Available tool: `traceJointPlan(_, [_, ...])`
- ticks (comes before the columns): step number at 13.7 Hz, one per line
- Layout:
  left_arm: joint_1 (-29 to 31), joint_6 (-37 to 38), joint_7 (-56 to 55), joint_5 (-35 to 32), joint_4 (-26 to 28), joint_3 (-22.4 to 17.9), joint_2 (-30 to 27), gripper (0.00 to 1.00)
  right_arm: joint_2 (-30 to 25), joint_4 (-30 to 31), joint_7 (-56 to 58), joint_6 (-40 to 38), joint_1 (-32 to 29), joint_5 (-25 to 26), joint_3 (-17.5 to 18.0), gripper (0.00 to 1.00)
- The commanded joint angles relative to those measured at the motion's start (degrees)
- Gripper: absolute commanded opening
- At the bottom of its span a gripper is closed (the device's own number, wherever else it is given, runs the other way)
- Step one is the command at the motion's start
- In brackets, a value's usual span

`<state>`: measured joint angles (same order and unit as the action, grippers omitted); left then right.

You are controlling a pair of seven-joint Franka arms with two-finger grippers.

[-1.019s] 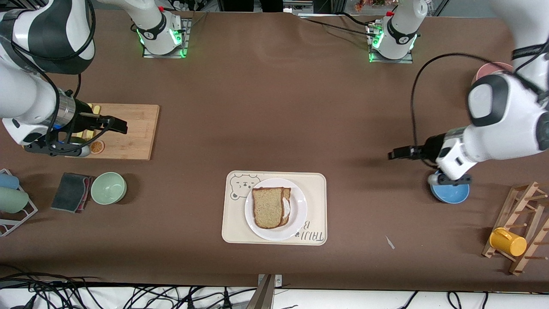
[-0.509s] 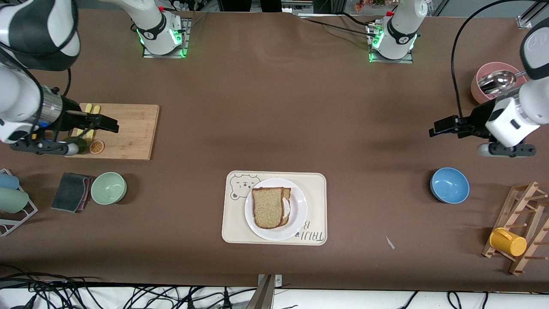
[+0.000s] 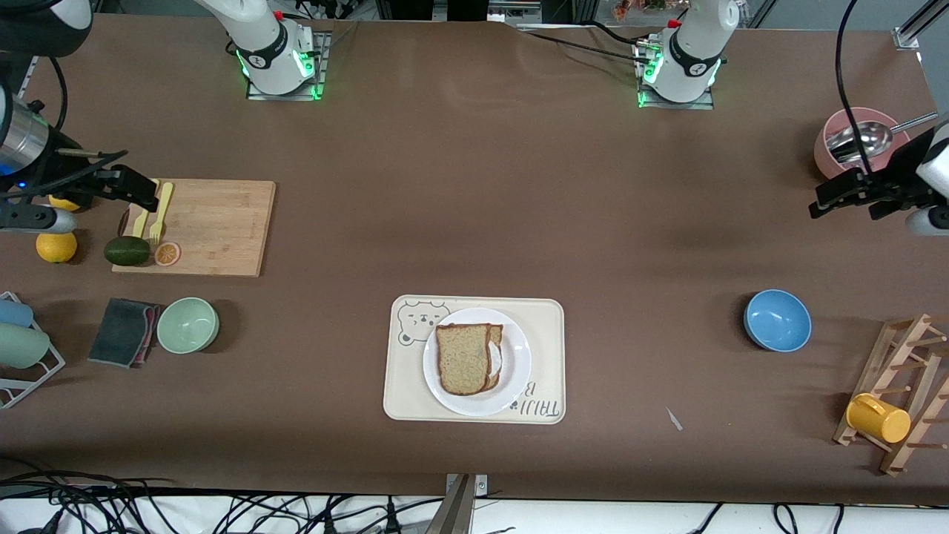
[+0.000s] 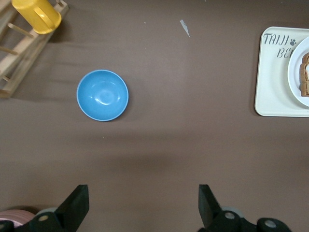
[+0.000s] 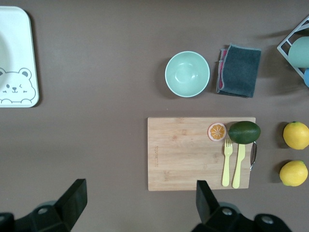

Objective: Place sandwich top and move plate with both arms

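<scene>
The sandwich top [image 3: 461, 358], a light brown speckled slice, lies on a darker slice with egg white showing at its edge [image 3: 495, 358]. Both rest on the white plate [image 3: 517, 354], which sits on the cream bear tray [image 3: 404, 389]. The plate's rim [image 4: 294, 72] shows in the left wrist view. My left gripper [image 3: 834, 194] is open and empty, up over the table near the pink bowl [image 3: 829, 145]; in its own view [image 4: 143, 203] only bare cloth lies between the fingers. My right gripper [image 3: 137, 189] is open and empty over the cutting board's [image 3: 215, 222] outer edge, also seen in its own view [image 5: 140, 200].
A blue bowl [image 3: 777, 320] and a wooden rack [image 3: 901, 393] with a yellow mug [image 3: 878, 417] stand toward the left arm's end. A green bowl [image 3: 187, 324], grey cloth [image 3: 122, 331], avocado [image 3: 127, 251] and lemon [image 3: 55, 246] lie toward the right arm's end.
Both arms have drawn back from the middle toward their own ends of the table. The left gripper left the blue bowl for the pink bowl. The sandwich and plate have not moved.
</scene>
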<state>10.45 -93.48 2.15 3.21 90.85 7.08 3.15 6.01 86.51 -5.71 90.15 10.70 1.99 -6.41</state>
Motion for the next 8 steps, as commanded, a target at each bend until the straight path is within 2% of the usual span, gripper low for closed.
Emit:
traceJointPlan(1, [-2.6,2.0,3.7,-1.7,-2.3,-3.5,-0.8,1.00,-4.5,6.3,0.0,2.8,-4.5,1.1,3.7,1.00])
traceJointPlan(3, [-8.8,2.7,4.2,-1.7,-2.4,-10.1,-1.9,1.00,-4.9,7.0,0.0,2.8,-6.0,-2.5,3.7,1.00])
traceJointPlan(6, [-11.3,5.3,4.3,-1.9,-3.4,-11.8,-2.3,1.00,-7.8,10.9,0.6,4.5,-8.3,-3.1,4.9,1.00])
traceJointPlan(8, [-13.0,6.9,4.3,-4.2,-4.1,-11.8,-1.9,1.00,-7.9,10.9,0.6,5.5,-11.9,-3.1,7.9,1.00])
